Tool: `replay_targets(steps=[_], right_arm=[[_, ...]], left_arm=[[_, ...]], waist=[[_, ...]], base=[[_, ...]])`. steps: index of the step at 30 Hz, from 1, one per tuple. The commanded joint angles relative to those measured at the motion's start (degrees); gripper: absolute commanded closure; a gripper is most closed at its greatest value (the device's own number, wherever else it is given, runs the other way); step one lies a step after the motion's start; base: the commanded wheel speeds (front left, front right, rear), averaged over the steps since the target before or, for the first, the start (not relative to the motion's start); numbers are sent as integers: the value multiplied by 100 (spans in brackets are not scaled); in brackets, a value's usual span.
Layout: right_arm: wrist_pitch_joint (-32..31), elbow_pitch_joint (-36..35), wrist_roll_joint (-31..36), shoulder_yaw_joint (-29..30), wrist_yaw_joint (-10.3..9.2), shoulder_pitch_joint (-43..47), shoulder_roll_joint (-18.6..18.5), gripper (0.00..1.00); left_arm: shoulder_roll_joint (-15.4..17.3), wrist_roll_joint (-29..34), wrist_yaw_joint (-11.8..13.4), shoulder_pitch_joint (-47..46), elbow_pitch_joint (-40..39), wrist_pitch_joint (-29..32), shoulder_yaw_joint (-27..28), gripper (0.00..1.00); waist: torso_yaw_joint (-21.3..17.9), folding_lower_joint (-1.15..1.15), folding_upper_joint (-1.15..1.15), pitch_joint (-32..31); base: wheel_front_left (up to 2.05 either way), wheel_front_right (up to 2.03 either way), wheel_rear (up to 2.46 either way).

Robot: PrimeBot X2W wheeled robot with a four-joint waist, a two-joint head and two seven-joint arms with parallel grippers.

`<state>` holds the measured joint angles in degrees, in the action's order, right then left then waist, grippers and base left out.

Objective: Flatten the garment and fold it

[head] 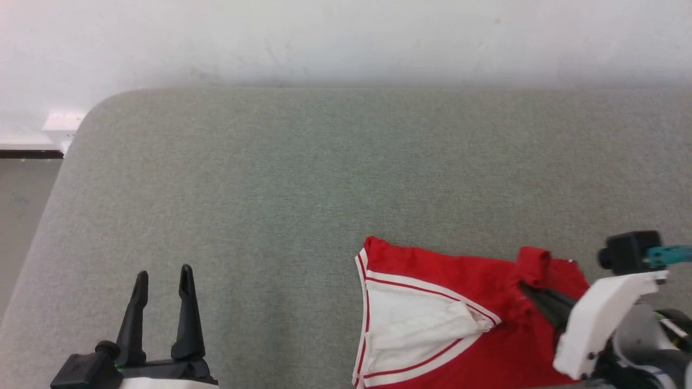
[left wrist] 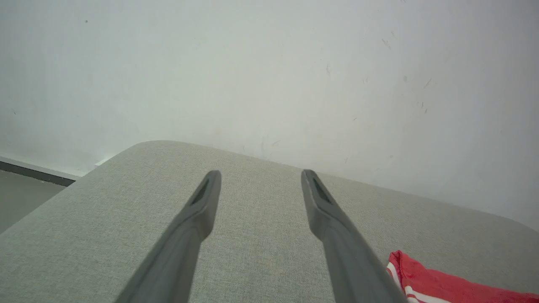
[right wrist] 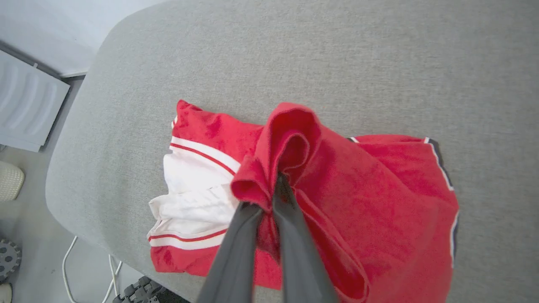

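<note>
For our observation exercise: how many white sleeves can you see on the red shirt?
1. The white sleeve lies at the garment's left end; another may be hidden under red cloth bunched by the right gripper.

In the head view the garment (head: pixel 432 270) is cut off by the bottom edge, and its right part is hidden behind the white housing (head: pixel 600 319). The tips of the right gripper (head: pixel 525 287) are buried in a fold of the cloth that they pinch; the right wrist view hides them too. The left wrist view cuts the garment to one corner. The base of the left gripper (head: pixel 164 275) runs past the bottom edge of the head view.
</note>
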<state>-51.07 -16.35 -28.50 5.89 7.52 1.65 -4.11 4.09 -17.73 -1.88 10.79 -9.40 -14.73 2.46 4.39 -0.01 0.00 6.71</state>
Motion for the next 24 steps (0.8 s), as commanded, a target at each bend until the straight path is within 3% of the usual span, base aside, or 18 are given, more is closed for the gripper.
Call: replay_targets(steps=[1, 13, 24], right_arm=[[-32, -22, -25, -177, -3, -66, 33, 100], [6, 667, 84, -1408, -3, -385, 89, 100], [587, 2356, 470, -1899, -3, -1047, 121, 100]], left_arm=[[-20, -35, 3, 58, 26, -27, -11, 0], [-49, -76, 42, 151, 104, -27, -85, 0], [-72, -133, 53, 86, 165, -27, -194, 0]], waist=[[120, 1, 0, -83], [424, 1, 0, -315], [655, 1, 0, -281]], base=[[0, 0, 0], [0, 0, 0], [0, 0, 0]])
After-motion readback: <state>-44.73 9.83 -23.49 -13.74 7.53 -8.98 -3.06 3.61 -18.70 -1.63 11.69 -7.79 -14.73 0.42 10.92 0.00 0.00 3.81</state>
